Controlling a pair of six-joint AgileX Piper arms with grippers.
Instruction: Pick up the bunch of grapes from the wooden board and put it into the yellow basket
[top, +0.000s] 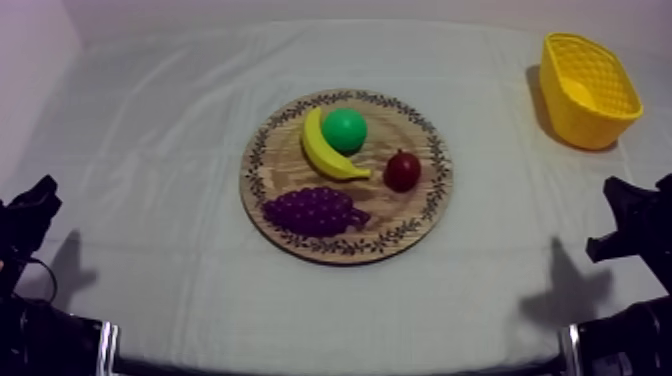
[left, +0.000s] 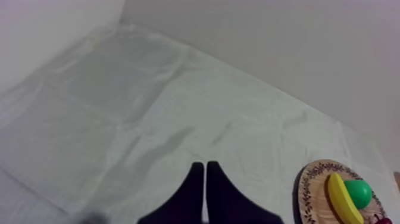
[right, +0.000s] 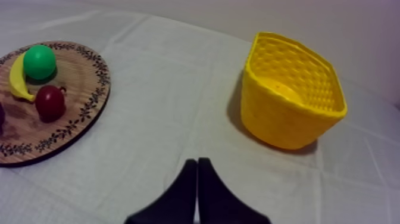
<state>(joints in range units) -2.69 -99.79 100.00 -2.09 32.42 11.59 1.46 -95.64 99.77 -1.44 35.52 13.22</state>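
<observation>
item: bunch of purple toy grapes (top: 315, 211). lies flat on the near part of the round wooden board with a patterned rim (top: 410, 215), just inside the rim, apart from the other fruit. nothing touches it and no gripper is near it.

item: round wooden board with a patterned rim. at the middle of the grey-white cloth (top: 150, 150). it also carries a yellow toy banana (top: 325, 150), a green round toy fruit (top: 344, 130) resting against the banana's inner curve, and a small red fruit (top: 402, 171) beside the banana's tip.

item: yellow plastic basket with a woven pattern (top: 575, 120). stands on the cloth at the far right, well apart from the board. the inside that shows holds no fruit.

item: left gripper (left: 205, 165). raised at its own side of the table, over bare cloth. its two black fingers lie pressed together as a narrow wedge, gripping nothing.

item: right gripper (right: 197, 162). raised at its own side, over cloth in front of the basket. its fingers are likewise together and empty.

status: task judged not yet begun. no approach made, no grasp taken, grapes in place on the board. left to do: reach, part the fingers, grip the bunch, lift, carry to the basket, release. the right arm sits nearer the basket and looks the likelier one to serve.
</observation>
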